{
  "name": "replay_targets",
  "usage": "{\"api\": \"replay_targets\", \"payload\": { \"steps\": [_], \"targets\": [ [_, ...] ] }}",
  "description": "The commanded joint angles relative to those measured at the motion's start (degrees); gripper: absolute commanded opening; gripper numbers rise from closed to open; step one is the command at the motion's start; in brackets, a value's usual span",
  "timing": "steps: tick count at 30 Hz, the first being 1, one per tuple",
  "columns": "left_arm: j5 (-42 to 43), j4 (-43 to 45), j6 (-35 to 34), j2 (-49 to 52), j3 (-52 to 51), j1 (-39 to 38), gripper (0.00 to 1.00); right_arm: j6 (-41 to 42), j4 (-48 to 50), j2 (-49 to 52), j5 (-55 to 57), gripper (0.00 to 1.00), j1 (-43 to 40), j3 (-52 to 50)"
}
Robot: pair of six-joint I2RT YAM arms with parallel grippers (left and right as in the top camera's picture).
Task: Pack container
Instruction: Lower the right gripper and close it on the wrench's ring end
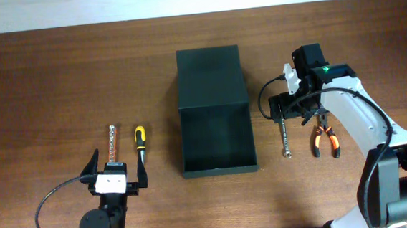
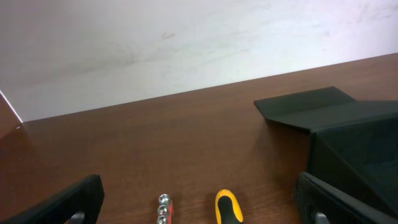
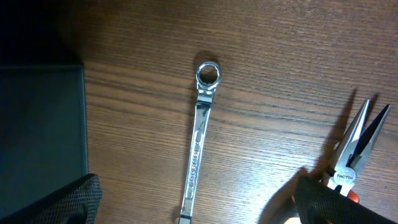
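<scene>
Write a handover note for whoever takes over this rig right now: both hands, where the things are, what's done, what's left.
The left hand is open and empty, by the yellow-handled screwdriver and the silver-red bit.
The right hand is open and empty, over the wrench; the orange pliers lie beside it.
The container sits mid-table, flap open, nothing inside.
Done: nothing packed yet.
Left: all four tools into the container, then probably close the flap.
</scene>
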Motion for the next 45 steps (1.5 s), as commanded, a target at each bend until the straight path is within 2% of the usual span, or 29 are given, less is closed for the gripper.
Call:
{"api": "replay_targets", "payload": {
  "steps": [1, 10, 15, 22, 35, 45],
  "targets": [
    [-0.2, -0.3, 0.7, -0.4, -0.2, 0.2, 0.99, 0.5, 0.7, 1.3, -0.2, 0.99, 0.3, 0.9],
    [-0.2, -0.3, 0.7, -0.4, -0.2, 0.2, 0.99, 4.0, -0.7, 6.3, 9.9, 0.99, 0.3, 0.8],
    [-0.2, -0.3, 0.7, -0.4, -0.2, 0.2, 0.99, 7.2, -0.4, 7.2, 9.0, 0.99, 0.3, 0.8],
    [-0.2, -0.3, 0.7, -0.4, -0.2, 0.2, 0.99, 7.3, -0.3, 7.3, 2.7, 0.99, 0.6, 0.8],
    [-0.2, -0.3, 0.7, -0.4, -0.2, 0.2, 0.99, 6.7, -0.3, 7.9, 5.3, 0.99, 1.8, 0.7],
    [-0.2, -0.3, 0.7, -0.4, -0.2, 0.2, 0.99, 6.7, 0.1, 13.0, 5.0, 0.99, 1.7, 0.7]
  ]
}}
